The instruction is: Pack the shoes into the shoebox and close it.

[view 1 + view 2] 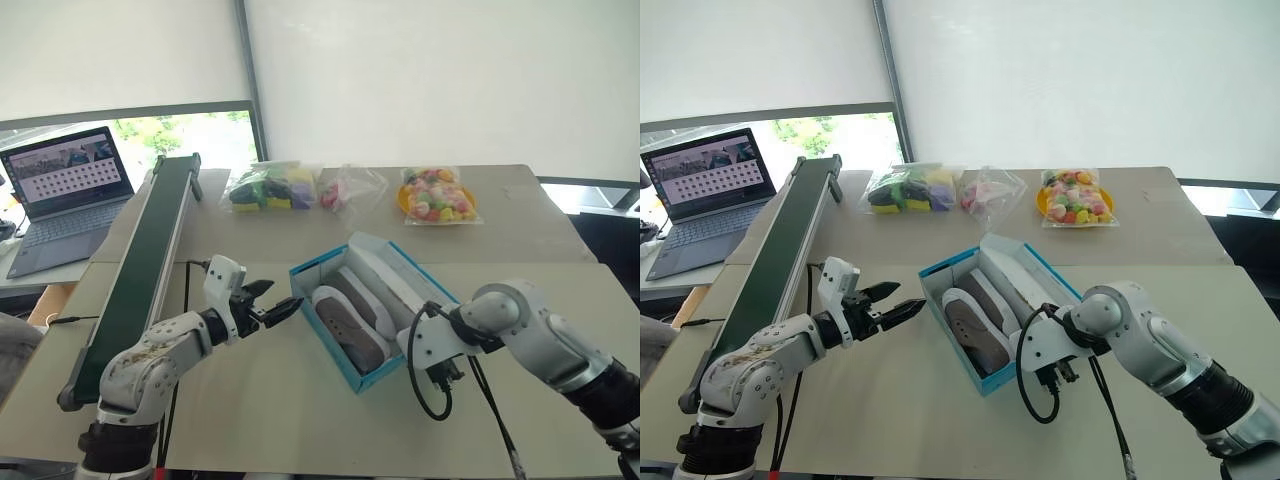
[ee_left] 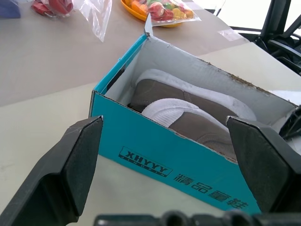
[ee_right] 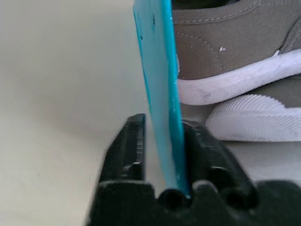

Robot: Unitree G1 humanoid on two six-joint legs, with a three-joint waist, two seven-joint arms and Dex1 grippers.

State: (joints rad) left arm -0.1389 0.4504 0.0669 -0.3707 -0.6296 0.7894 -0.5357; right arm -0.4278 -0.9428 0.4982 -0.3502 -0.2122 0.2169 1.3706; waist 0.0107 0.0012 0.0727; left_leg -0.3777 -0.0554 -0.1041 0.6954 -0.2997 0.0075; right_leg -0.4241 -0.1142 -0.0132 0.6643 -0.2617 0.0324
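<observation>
Behind the counter (image 1: 300, 400) hang pale blinds; on it the shoebox (image 1: 340, 360) sits open with both shoes (image 1: 352, 318) inside, so packing looks done and closing is in hand. The right gripper (image 3: 162, 141) has its fingers closing around a blue box wall or flap, while the left gripper (image 1: 275, 312), fingers spread, hovers just beside the box. Next, the lid must swing over the shoes.

There are 2 shoes (image 1: 352, 318) lying in 1 shoebox (image 1: 318, 342) on the bench (image 1: 300, 410). 3 clear bags sit at the far side of the bench: 1 bag of yellow, green and purple items (image 1: 270, 187), 1 bag of pink items (image 1: 345, 190), and 1 bag of mixed colours (image 1: 437, 196). 1 laptop (image 1: 60, 195) stands on the left, beside 1 conveyor (image 1: 140, 265). 2 tools show: the left tool (image 1: 272, 307) and the right tool (image 3: 162, 160).
</observation>
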